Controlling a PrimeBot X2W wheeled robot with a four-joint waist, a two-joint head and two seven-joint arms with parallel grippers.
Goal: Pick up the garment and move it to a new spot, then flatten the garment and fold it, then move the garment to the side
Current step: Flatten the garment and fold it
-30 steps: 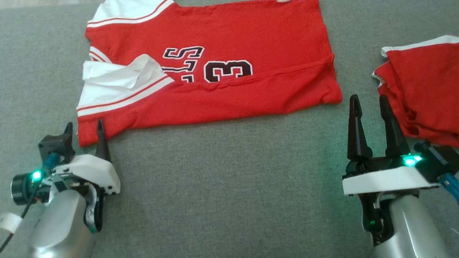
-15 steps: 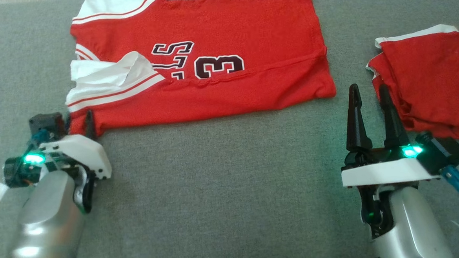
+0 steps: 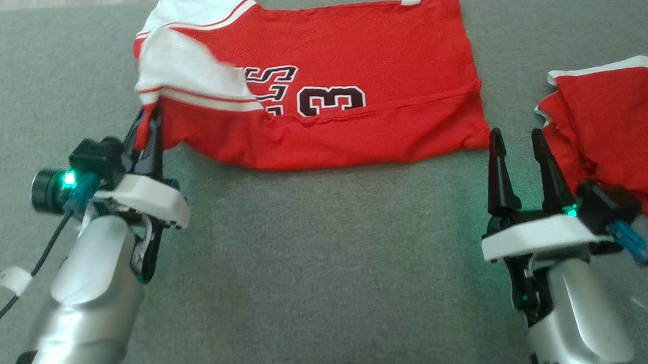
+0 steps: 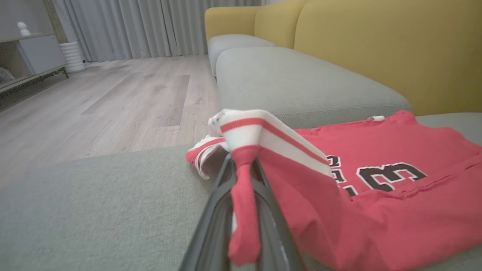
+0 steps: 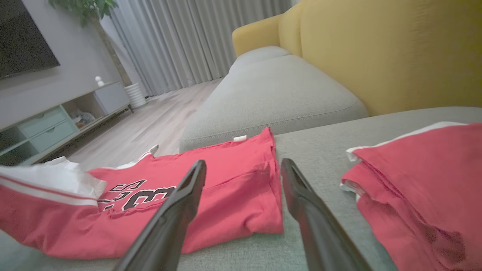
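While the left pincer (image 3: 148,122) is clamping the near-left corner of the jersey (image 3: 364,56), raising it off the grey cushion (image 3: 325,260) for a fold, the right pincer (image 3: 517,134) is hovering open, empty, beside the near-right corner, probably to grab it.

Near side of the jersey (image 3: 364,56) is all open grey cushion (image 3: 325,271); red shorts (image 3: 621,120) crowd its right, leaving just 1 narrow gap.

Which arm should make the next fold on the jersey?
Both arms together. The left gripper has its jaws shut on the near-left corner of the jersey, raised off the cushion, so it looks ready to carry it across. The right gripper is open and empty beside the near-right corner.
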